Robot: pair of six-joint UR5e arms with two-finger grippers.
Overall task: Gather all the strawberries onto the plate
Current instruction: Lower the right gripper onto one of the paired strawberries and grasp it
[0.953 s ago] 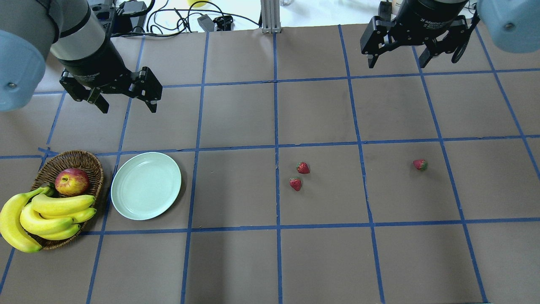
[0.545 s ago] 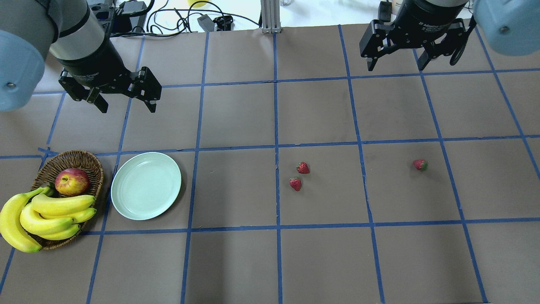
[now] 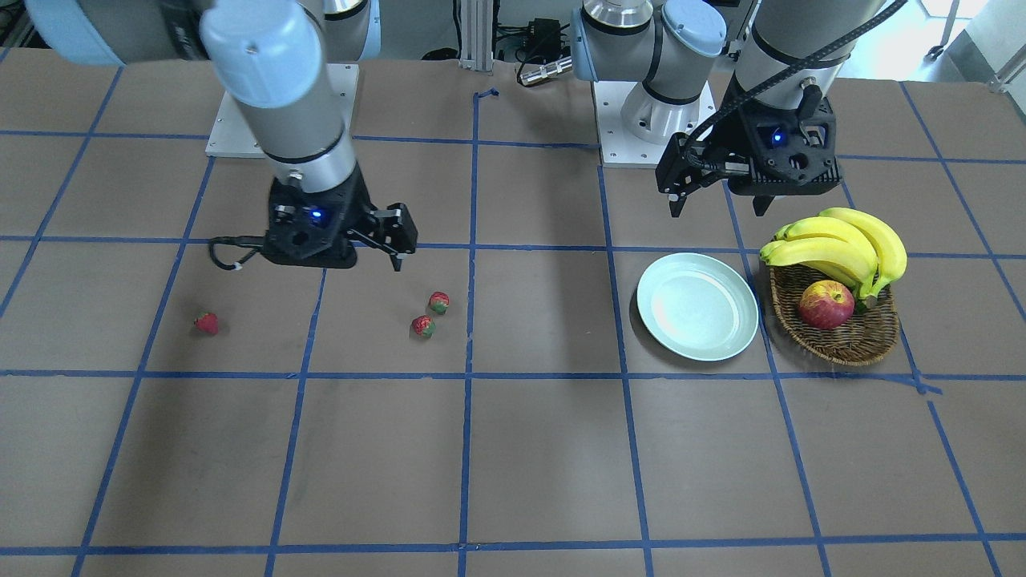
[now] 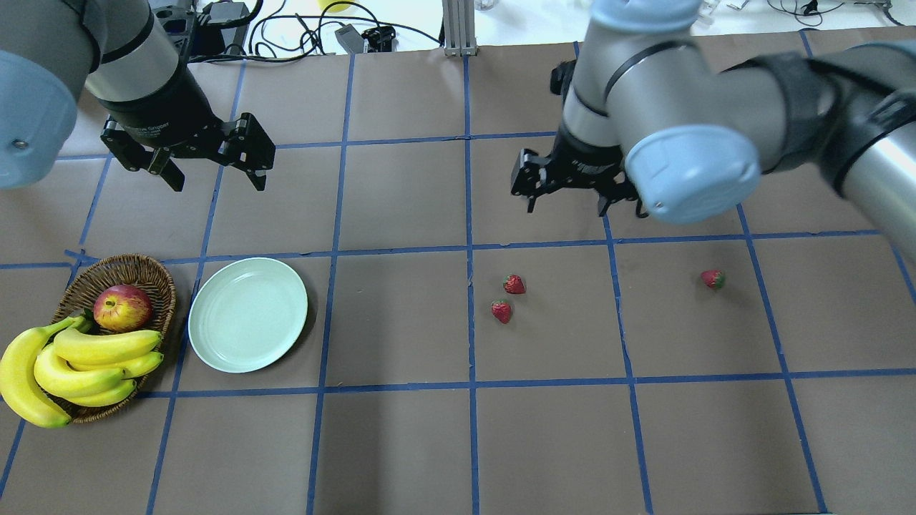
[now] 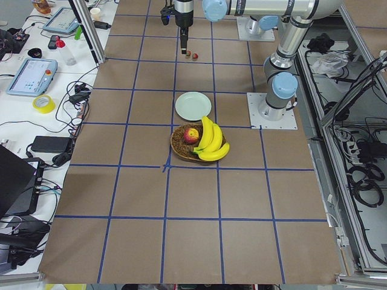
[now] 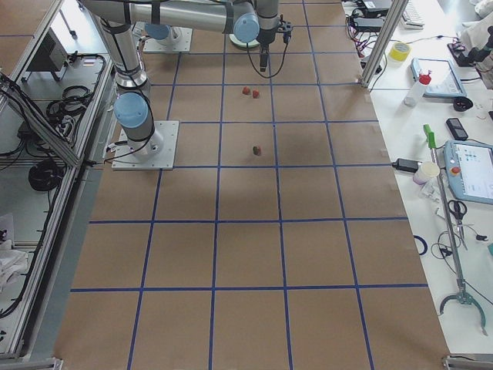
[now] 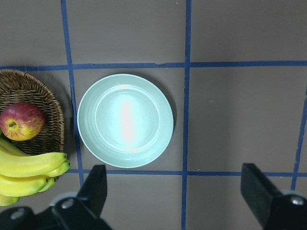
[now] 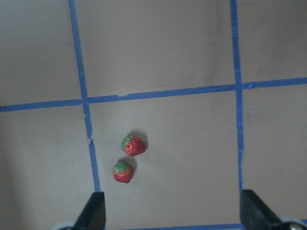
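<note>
Brown table (image 4: pixel 401 443) gridded in blue tape (image 4: pixel 471 343), benches (image 5: pixel 42 90) alongside, left hand (image 4: pixel 215 179) apart, right hand (image 4: pixel 565 207) apart

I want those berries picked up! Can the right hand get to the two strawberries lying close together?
Probably yes. The right hand hangs open over the table, close to the two strawberries, and its wrist camera sees both. Nothing stands between them, so the way down looks free.

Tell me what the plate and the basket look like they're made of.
The plate looks like smooth, glossy plastic or glazed ceramic: it is pale mint, with a bright glare streak across its middle. I cannot tell which of the two. The basket looks like brown woven wicker: its wall shows interlaced strands.
</note>
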